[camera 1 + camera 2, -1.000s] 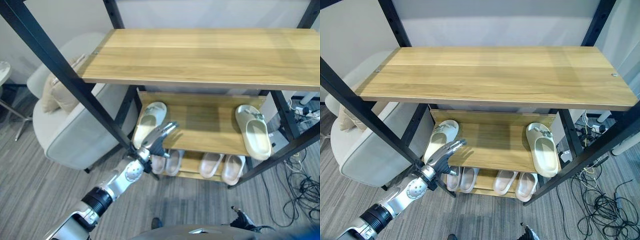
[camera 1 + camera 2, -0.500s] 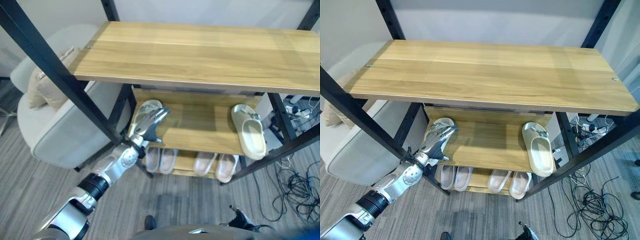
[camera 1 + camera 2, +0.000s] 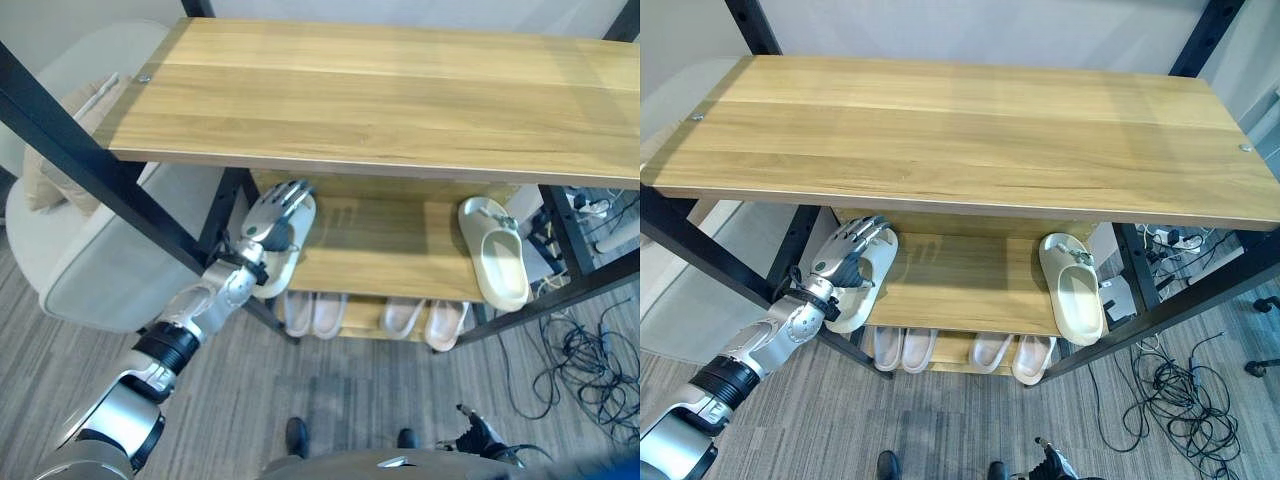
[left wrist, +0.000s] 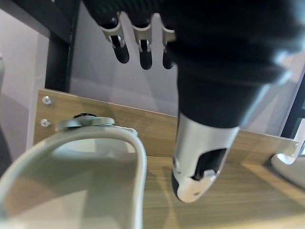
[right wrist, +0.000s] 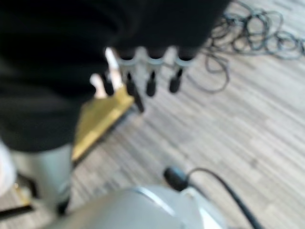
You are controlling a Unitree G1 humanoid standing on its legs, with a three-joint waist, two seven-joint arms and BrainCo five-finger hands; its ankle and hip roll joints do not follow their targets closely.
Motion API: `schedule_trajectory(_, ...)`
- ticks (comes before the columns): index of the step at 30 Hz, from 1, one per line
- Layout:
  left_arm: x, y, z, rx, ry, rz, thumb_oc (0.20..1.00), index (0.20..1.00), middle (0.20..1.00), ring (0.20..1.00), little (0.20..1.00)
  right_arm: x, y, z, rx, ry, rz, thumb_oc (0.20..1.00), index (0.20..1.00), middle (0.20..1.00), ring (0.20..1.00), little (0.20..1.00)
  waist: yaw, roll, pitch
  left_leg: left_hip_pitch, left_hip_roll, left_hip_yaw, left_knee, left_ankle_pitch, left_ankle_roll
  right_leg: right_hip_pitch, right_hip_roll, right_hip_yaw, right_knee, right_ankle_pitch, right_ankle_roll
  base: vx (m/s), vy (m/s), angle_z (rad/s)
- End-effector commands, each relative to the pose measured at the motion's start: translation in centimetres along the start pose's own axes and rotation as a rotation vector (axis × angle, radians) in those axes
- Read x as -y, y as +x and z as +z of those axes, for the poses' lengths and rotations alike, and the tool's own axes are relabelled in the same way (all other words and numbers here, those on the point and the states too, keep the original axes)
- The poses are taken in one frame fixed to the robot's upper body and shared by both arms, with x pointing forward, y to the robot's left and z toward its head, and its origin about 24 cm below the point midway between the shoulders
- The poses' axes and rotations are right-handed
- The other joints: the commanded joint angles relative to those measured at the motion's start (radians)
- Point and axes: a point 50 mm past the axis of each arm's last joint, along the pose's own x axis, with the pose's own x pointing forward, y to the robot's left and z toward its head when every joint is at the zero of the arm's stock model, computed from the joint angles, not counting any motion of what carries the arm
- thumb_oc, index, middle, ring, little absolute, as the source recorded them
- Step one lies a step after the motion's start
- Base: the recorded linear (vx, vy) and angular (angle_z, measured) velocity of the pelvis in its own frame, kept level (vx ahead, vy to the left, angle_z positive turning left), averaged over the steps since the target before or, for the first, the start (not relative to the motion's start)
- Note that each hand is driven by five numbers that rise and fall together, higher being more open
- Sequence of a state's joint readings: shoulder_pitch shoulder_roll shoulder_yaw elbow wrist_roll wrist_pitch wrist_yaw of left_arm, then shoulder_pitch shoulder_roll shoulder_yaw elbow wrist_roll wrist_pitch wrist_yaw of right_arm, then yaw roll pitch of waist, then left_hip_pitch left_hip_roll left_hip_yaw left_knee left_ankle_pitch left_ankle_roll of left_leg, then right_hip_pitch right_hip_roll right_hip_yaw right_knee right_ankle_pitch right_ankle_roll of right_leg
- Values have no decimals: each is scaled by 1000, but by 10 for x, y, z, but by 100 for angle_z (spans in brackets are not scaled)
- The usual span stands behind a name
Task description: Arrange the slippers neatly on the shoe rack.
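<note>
The shoe rack (image 3: 970,110) has three wooden shelves. The middle shelf (image 3: 960,290) holds two pale slippers, and they sit far apart. The left slipper (image 3: 290,245) lies at the left end, with its heel sticking out a bit over the front edge. The right slipper (image 3: 1072,300) lies at the right end, also hanging over the front a little. They are a pair, so they should sit side by side to look neat.

The left hand (image 3: 268,218) reaches in under the top shelf and sits right over the left slipper. Its fingers (image 4: 143,45) are straight and spread, not wrapped round anything. The wrist view shows the thumb (image 4: 195,162) pointing down just beside the slipper's strap (image 4: 109,138). I think the hand is there to grab or push this slipper toward the other one.

The right hand (image 5: 143,71) hangs low over the floor (image 5: 248,119), fingers loose, holding nothing.

Four more slippers (image 3: 960,350) sit tidy on the bottom shelf. A pale chair (image 3: 90,250) stands left of the rack.
</note>
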State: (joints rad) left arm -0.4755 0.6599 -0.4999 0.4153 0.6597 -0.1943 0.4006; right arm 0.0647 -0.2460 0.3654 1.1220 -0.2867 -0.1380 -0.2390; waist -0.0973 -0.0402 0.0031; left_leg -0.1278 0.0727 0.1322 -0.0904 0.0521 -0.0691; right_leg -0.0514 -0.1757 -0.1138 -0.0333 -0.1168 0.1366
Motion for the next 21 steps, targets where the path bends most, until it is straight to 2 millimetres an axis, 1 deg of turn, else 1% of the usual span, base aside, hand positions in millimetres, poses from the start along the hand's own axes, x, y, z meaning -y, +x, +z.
schedule_trajectory(1, -55, 23, -30, -80, 143, 194, 1000, 1000, 1000, 1000, 1000, 5, -1, -1, 26, -24, -8, 1000, 1000, 1000, 1000, 1000, 7, -3, 15, -60, 15, -49, 3, 8, -32, -111, -60, 23, -26, 203, 91, -24, 13, -4)
schedule_trajectory(2, -59, 25, -35, -99, 182, 200, 1000, 1000, 1000, 1000, 1000, 8, 0, 1, 34, -23, -19, 1000, 1000, 1000, 1000, 1000, 7, -3, 21, -67, 15, -49, 3, 10, -32, -120, -60, 26, -24, 205, 92, -12, 9, -4)
schedule_trajectory(5, -61, 25, -40, -127, 212, 207, 1000, 1000, 1000, 1000, 1000, 11, 2, 6, 48, -21, -32, 1000, 1000, 1000, 1000, 1000, 7, -4, 29, -77, 16, -49, 3, 12, -31, -133, -59, 30, -22, 208, 92, -19, 3, -6)
schedule_trajectory(6, -62, 25, -45, -147, 238, 205, 1000, 1000, 1000, 1000, 1000, 13, 2, 7, 54, -22, -36, 1000, 1000, 1000, 1000, 1000, 6, -4, 32, -80, 17, -48, 3, 13, -30, -139, -58, 33, -22, 209, 92, -32, 5, -14)
schedule_trajectory(8, -70, 20, -57, -207, 285, 227, 1000, 1000, 1000, 1000, 1000, 15, 4, 12, 72, -22, -45, 1000, 1000, 1000, 1000, 1000, 8, -6, 45, -92, 19, -45, 3, 16, -30, -154, -56, 38, -21, 211, 91, -30, 3, -9)
schedule_trajectory(9, -71, 19, -58, -220, 281, 237, 1000, 1000, 1000, 1000, 1000, 17, 4, 14, 78, -22, -50, 1000, 1000, 1000, 1000, 1000, 8, -6, 46, -93, 21, -44, 3, 16, -30, -159, -55, 39, -19, 211, 91, -17, -1, -6)
schedule_trajectory(10, -69, 16, -63, -258, 255, 249, 1000, 1000, 1000, 1000, 1000, 18, 5, 16, 85, -21, -54, 1000, 1000, 1000, 1000, 1000, 8, -8, 51, -96, 22, -44, 3, 17, -30, -163, -54, 43, -19, 210, 89, 3, -8, -11)
schedule_trajectory(12, -71, 11, -68, -297, 259, 267, 1000, 1000, 1000, 1000, 1000, 20, 5, 17, 91, -20, -61, 1000, 1000, 1000, 1000, 1000, 8, -8, 56, -98, 24, -45, 3, 18, -30, -170, -53, 44, -17, 211, 88, 9, -11, -14)
schedule_trajectory(13, -73, 9, -67, -302, 259, 293, 1000, 1000, 1000, 1000, 1000, 31, 9, 26, 115, -17, -102, 1000, 1000, 1000, 1000, 1000, 18, -7, 58, -102, 24, -47, 3, 19, -31, -172, -52, 42, -18, 209, 87, 11, -15, -10)
schedule_trajectory(14, -67, 4, -70, -327, 278, 275, 1000, 1000, 1000, 1000, 1000, 27, 9, 30, 127, -18, -91, 1000, 1000, 1000, 1000, 1000, 19, -5, 61, -103, 23, -48, 3, 20, -30, -172, -50, 42, -18, 208, 84, 16, -16, -8)
schedule_trajectory(15, -67, 3, -72, -337, 289, 276, 1000, 1000, 1000, 1000, 1000, 25, 7, 28, 126, -21, -83, 1000, 1000, 1000, 1000, 1000, 18, -5, 59, -104, 23, -47, 3, 20, -31, -173, -50, 43, -18, 208, 85, 22, -28, -5)
schedule_trajectory(16, -64, 3, -77, -404, 266, 279, 1000, 1000, 1000, 1000, 1000, 25, 6, 28, 142, -22, -95, 1000, 1000, 1000, 1000, 1000, 8, -6, 59, -106, 24, -46, 3, 19, -30, -180, -48, 46, -20, 209, 85, 0, 0, 0)
schedule_trajectory(17, -63, 4, -77, -403, 264, 280, 520, 520, 520, 520, 520, 25, 5, 28, 141, -22, -96, 1000, 1000, 1000, 1000, 1000, 9, -4, 58, -107, 24, -46, 3, 19, -30, -182, -48, 46, -19, 209, 85, 0, 0, 0)
schedule_trajectory(18, -62, 3, -79, -415, 256, 278, 395, 395, 395, 395, 395, 26, 5, 28, 142, -23, -99, 1000, 1000, 1000, 1000, 1000, 7, -3, 59, -108, 24, -46, 3, 19, -30, -184, -47, 47, -19, 209, 85, 0, 0, 0)
schedule_trajectory(19, -61, 2, -79, -420, 244, 277, 200, 200, 200, 200, 200, 25, 5, 29, 145, -24, -98, 1000, 1000, 1000, 1000, 1000, 6, -1, 60, -110, 24, -46, 3, 20, -30, -188, -47, 47, -18, 210, 84, 0, 0, 0)
schedule_trajectory(20, -62, 1, -80, -425, 241, 282, 200, 200, 200, 200, 200, 25, 5, 30, 150, -24, -98, 1000, 1000, 1000, 1000, 1000, 5, 0, 60, -111, 24, -45, 3, 20, -29, -192, -47, 49, -17, 210, 84, 0, 0, 0)
schedule_trajectory(21, -57, -1, -79, -432, 225, 276, 200, 200, 200, 200, 200, 24, 5, 32, 158, -25, -96, 1000, 1000, 1000, 1000, 1000, 5, 2, 61, -112, 23, -44, 3, 19, -28, -196, -46, 52, -15, 210, 83, 0, 0, 0)
